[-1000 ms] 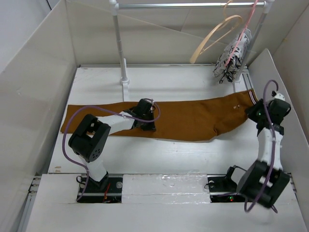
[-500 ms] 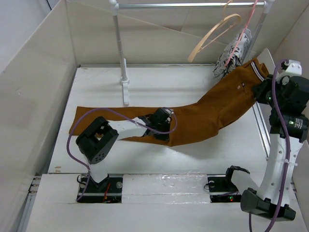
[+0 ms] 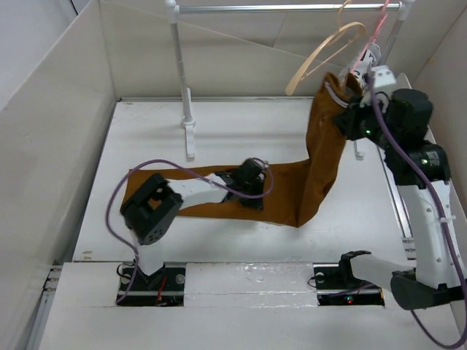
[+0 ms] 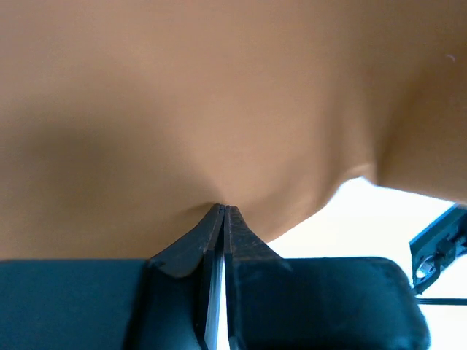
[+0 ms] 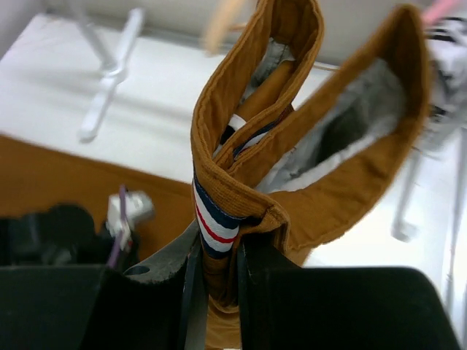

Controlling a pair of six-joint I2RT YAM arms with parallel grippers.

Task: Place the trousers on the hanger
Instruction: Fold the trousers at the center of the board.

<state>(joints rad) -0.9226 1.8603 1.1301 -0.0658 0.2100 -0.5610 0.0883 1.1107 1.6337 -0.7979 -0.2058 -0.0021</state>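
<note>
The rust-brown trousers (image 3: 321, 160) hang by the waistband from my right gripper (image 3: 349, 117), while the legs still lie across the table. In the right wrist view the gripper (image 5: 219, 248) is shut on the folded waistband, at the white, navy and red striped trim (image 5: 210, 219). The tan wooden hanger (image 3: 327, 49) hangs from the rail, just up and left of the raised waistband. My left gripper (image 3: 252, 184) rests on the leg part. In the left wrist view it (image 4: 223, 208) is shut, and the fabric (image 4: 182, 95) puckers at its tips.
A metal rail (image 3: 284, 8) spans the back on two uprights; the left post (image 3: 180, 65) stands on a base (image 3: 190, 138). A pink hanger (image 3: 378, 22) hangs by the right upright, with patterned cloth (image 5: 446, 44) under it. White walls enclose the table.
My right arm has swung up and to the left, lifting the waistband off the table to near the hanger. The left gripper and the trouser legs have slid to the right.
</note>
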